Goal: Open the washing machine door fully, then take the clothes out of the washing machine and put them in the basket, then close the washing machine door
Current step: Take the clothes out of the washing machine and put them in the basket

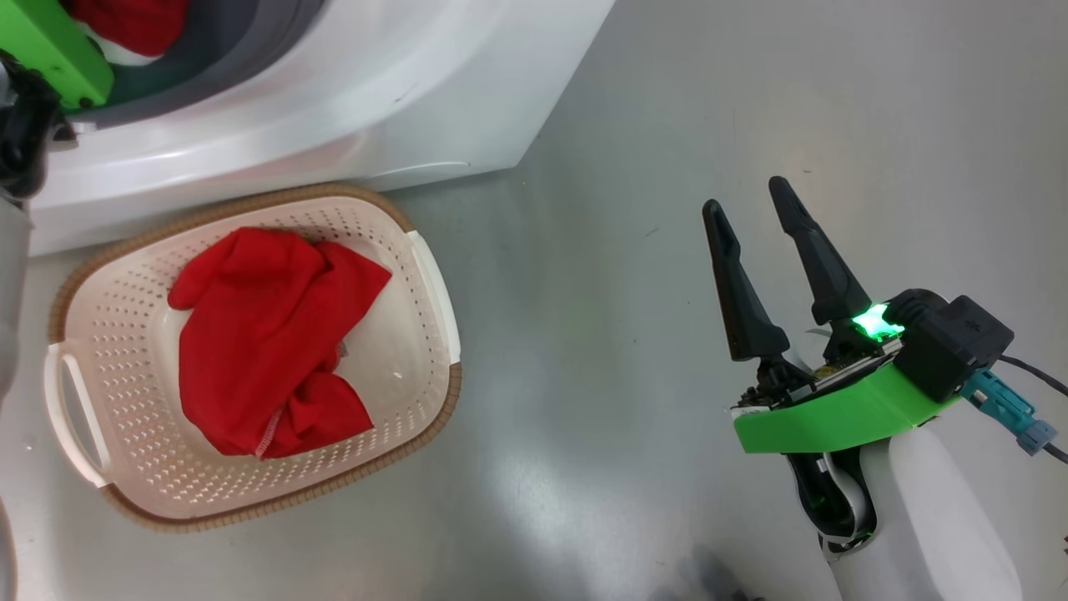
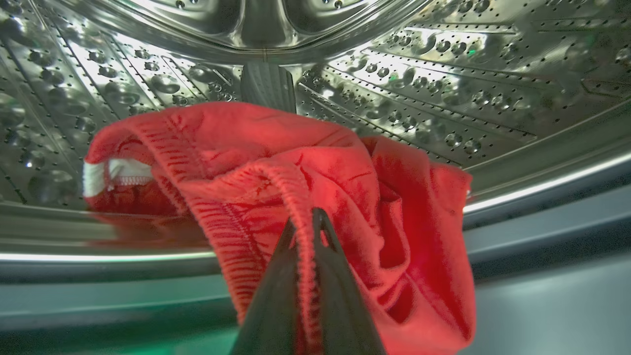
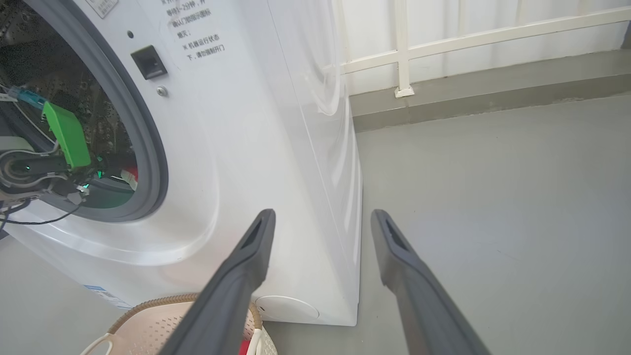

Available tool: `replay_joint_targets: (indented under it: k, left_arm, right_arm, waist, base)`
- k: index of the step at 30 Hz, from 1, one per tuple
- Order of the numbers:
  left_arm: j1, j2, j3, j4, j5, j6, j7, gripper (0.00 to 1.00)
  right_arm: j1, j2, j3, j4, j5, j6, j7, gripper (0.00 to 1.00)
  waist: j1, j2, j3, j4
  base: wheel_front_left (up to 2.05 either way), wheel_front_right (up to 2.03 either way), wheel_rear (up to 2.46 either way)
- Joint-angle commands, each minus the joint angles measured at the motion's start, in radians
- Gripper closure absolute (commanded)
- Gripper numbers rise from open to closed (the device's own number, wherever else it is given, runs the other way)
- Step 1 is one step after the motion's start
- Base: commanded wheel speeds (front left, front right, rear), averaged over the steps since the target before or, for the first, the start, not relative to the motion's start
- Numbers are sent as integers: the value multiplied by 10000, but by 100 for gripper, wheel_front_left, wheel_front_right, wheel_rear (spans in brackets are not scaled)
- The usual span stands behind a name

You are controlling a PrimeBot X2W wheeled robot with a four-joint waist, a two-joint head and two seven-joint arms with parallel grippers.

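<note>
Inside the washing machine (image 3: pixel 256 148), the left tool (image 2: pixel 305 220) is pinched right down on a red garment (image 2: pixel 276 158), its two fingers nipping the ribbed hem with barely a gap between them; the garment lies at the front of the machine's steel drum (image 2: pixel 443 69), sagging over the drum's lip, with a flash of white trim (image 2: pixel 113 172) at its far end; this is soft, light, limp cloth, so it should lift away easily, but it will trail and swing; the stitched hem looks the sound place to hold, thicker than the loose folds; the risk, by the look of it, is the hanging part dragging over the grey gasket (image 3: pixel 153 162) on its way out of the washing machine, or sliding from so narrow a pinch; just in front of the washing machine, on the floor (image 1: pixel 634 209), sits the basket (image 1: pixel 125 334), with another red garment (image 1: pixel 267 342) heaped in it and room to spare beside that; the right tool (image 1: pixel 747 194) hangs wide open and empty off the washing machine's front corner, well apart from the basket and out of the path; beyond the washing machine's side runs a white railing (image 3: pixel 402 54); the short drop from the washing machine's mouth to the basket looks unobstructed.
</note>
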Motion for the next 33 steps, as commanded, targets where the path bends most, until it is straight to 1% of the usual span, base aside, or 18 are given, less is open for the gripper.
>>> replay_joint_targets:
  k: [1, 12, 22, 27, 33]
  left_arm:
    - [55, 357, 88, -285, -71, -30, -128, 100]
    - [621, 298, -282, -920, -513, -31, -713, 100]
    - [1232, 461, -1046, -1904, -650, -32, -1660, 100]
    - [1587, 667, -1456, -2477, -714, -32, -2173, 100]
    - [2164, 1091, -1895, -3398, -688, -32, -2671, 100]
  right_arm:
    - [86, 103, 217, -190, -8, 16, -48, 0]
    - [93, 103, 191, -50, -54, 16, -48, 0]
    - [168, 103, 189, 158, -104, 16, -48, 0]
    - [221, 103, 239, 296, -108, 16, -48, 0]
    - [378, 103, 194, 467, -71, 16, -48, 0]
  waist:
    - [0, 0, -61, 34]
    - [0, 0, -495, 264]
    - [0, 0, -1008, 601]
    - [0, 0, -1328, 724]
    - [0, 0, -1735, 859]
  base:
    - [0, 0, 0]
    - [0, 0, 0]
    - [0, 0, 0]
    - [0, 0, 0]
    - [0, 0, 0]
